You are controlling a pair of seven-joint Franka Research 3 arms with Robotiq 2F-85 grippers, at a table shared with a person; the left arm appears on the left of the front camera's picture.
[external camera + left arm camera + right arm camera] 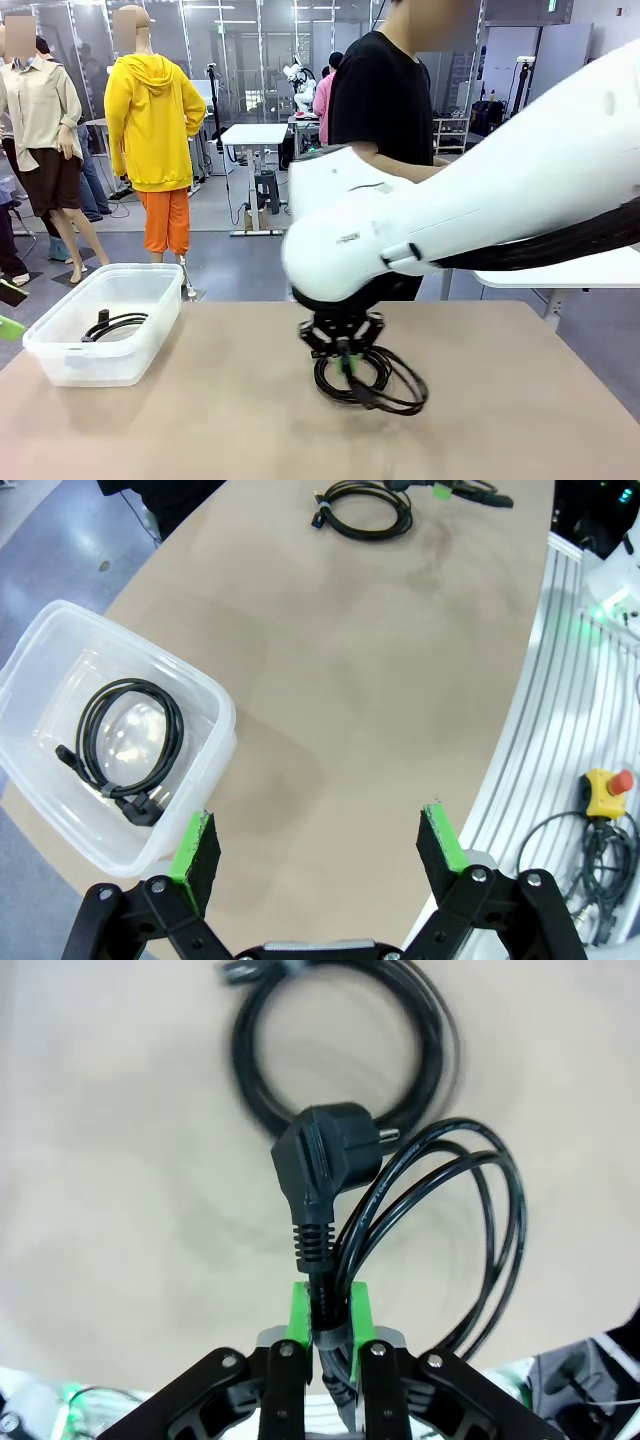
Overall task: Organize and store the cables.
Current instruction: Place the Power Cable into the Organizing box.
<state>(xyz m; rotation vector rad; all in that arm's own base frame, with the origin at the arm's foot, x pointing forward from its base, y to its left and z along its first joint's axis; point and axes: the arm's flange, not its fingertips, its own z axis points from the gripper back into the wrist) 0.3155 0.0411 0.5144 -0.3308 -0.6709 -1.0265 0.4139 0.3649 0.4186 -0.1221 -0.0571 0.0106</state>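
Observation:
My right gripper (346,352) (328,1322) hangs low over the table's middle, shut on a thick black cable (470,1220) just behind its chunky plug (325,1165). The held coil (392,386) hangs clear of the tabletop. A second, thinner coiled cable (340,1055) (365,510) lies flat on the table right under it. Another black coil (112,325) (125,745) rests inside the clear plastic bin (90,365) (222,720) at the table's left. My left gripper (320,845) is open and holds nothing, hovering above the table beside the bin.
A person in a black shirt (385,90) stands at the far side, behind my right arm (480,210). A yellow emergency-stop box (605,792) and loose wires (590,855) sit on the robot's base beyond the table's near edge. Bare tabletop (380,690) lies between bin and coils.

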